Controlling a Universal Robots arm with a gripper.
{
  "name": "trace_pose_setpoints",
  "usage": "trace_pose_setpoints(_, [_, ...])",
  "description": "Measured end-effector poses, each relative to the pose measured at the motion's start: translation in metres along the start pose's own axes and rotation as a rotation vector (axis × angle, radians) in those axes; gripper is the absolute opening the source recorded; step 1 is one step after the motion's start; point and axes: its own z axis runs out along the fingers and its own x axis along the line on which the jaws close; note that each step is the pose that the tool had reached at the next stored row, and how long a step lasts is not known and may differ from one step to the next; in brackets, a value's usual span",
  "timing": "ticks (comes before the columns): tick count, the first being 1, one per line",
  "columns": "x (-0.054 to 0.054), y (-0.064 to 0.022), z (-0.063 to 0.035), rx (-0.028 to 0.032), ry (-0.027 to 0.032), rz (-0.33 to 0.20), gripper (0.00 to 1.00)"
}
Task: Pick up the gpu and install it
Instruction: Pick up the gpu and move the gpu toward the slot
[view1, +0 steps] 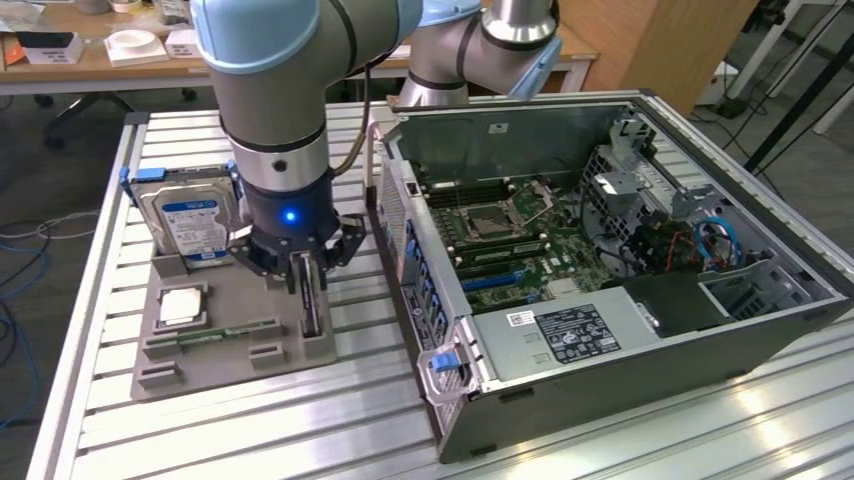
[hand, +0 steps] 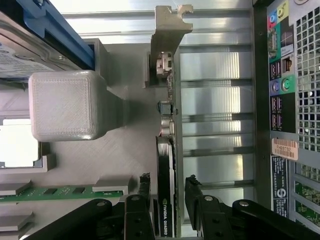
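Note:
The gpu (view1: 315, 312) stands on its edge in a slot of the grey holder tray (view1: 227, 365), a thin dark card. In the wrist view the gpu (hand: 165, 165) runs lengthwise, with its silver bracket (hand: 167, 45) at the far end. My gripper (view1: 310, 272) is lowered over the card's near end. The gripper (hand: 168, 186) is open and its two black fingers (hand: 144, 187) straddle the card. A narrow gap shows on each side, so nothing is held.
The tray also holds a silver hard drive (view1: 194, 220), a processor (view1: 180, 305) and a green memory stick (view1: 214, 335). The open computer case (view1: 747, 330) lies close at the exterior view's right, with its motherboard (view1: 521, 240) exposed. Everything rests on a slatted aluminium table (view1: 267, 440).

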Motion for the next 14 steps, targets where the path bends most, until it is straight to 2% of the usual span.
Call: trace_pose_setpoints(14, [0.0021, 0.0027, 0.0013, -0.0001, -0.0001, 0.000, 0.42])
